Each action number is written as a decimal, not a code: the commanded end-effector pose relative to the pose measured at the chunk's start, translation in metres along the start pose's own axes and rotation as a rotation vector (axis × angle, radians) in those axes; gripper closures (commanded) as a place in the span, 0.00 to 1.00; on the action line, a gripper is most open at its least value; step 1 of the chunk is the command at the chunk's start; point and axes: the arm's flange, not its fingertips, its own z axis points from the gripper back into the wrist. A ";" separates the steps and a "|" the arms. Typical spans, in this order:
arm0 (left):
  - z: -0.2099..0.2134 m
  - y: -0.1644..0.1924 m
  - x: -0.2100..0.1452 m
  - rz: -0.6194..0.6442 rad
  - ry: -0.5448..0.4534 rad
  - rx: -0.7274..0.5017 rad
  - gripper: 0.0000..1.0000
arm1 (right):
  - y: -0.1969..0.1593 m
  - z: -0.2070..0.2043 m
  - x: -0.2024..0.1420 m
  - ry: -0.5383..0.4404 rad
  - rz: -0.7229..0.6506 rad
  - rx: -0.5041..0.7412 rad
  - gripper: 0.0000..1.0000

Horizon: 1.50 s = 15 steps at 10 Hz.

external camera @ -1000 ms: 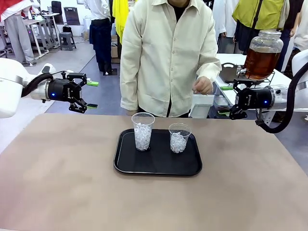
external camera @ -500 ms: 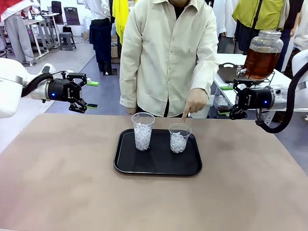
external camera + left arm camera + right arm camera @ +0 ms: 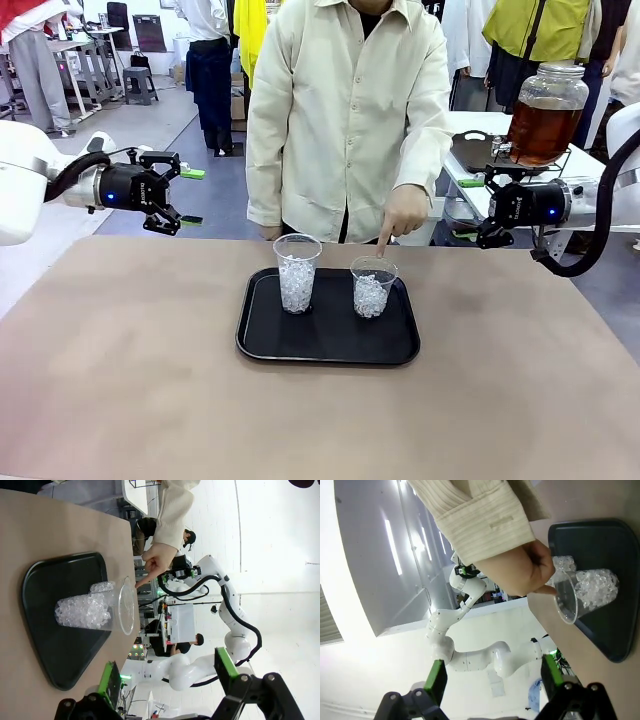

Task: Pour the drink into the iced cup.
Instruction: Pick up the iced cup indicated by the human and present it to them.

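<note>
1. Drink: amber liquid in a clear glass dispenser jar with a silvery lid, on a side table at 2 o'clock from the tray, well apart from the cups.
2. Black tray, mid-table, holds two clear plastic cups of ice: taller cup at 10 o'clock, shorter cup at 2 o'clock.
3. Person's hand points an index finger at the shorter cup's far rim.
4. Left gripper, at 10 o'clock: jaws spread wide, empty; its white lettering is too small to read.
5. Right gripper, at 2 o'clock: jaws wide, empty.
</note>
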 end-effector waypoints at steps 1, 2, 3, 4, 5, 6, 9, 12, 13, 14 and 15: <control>0.000 -0.002 0.000 0.011 -0.011 -0.006 0.00 | 0.000 0.000 0.000 0.000 0.000 0.000 0.00; 0.000 -0.002 0.000 0.011 -0.011 -0.006 0.00 | 0.000 0.000 -0.002 -0.001 0.069 -0.011 0.00; 0.000 -0.002 0.000 0.011 -0.011 -0.006 0.00 | -0.003 0.001 -0.004 0.001 0.174 -0.028 0.00; 0.000 -0.002 0.000 0.011 -0.011 -0.006 0.00 | -0.006 0.002 -0.006 0.009 0.290 -0.050 0.00; 0.000 -0.002 0.000 0.011 -0.011 -0.006 0.00 | -0.010 0.002 -0.007 0.011 0.372 -0.068 0.00; 0.000 -0.002 0.000 0.011 -0.011 -0.006 0.00 | -0.012 -0.001 -0.008 0.016 0.489 -0.095 0.00; 0.000 -0.002 0.000 0.011 -0.011 -0.006 0.00 | -0.013 -0.002 -0.010 0.048 0.680 -0.147 0.00; 0.000 -0.002 0.000 0.011 -0.011 -0.006 0.00 | -0.011 0.001 -0.002 0.061 0.664 -0.133 0.00; 0.000 -0.002 0.000 0.011 -0.011 -0.006 0.00 | -0.011 0.001 -0.002 0.061 0.664 -0.133 0.00; 0.000 -0.002 0.000 0.011 -0.011 -0.006 0.00 | -0.011 0.001 -0.002 0.061 0.664 -0.133 0.00; 0.000 -0.002 0.000 0.011 -0.011 -0.006 0.00 | -0.011 0.001 -0.002 0.061 0.664 -0.133 0.00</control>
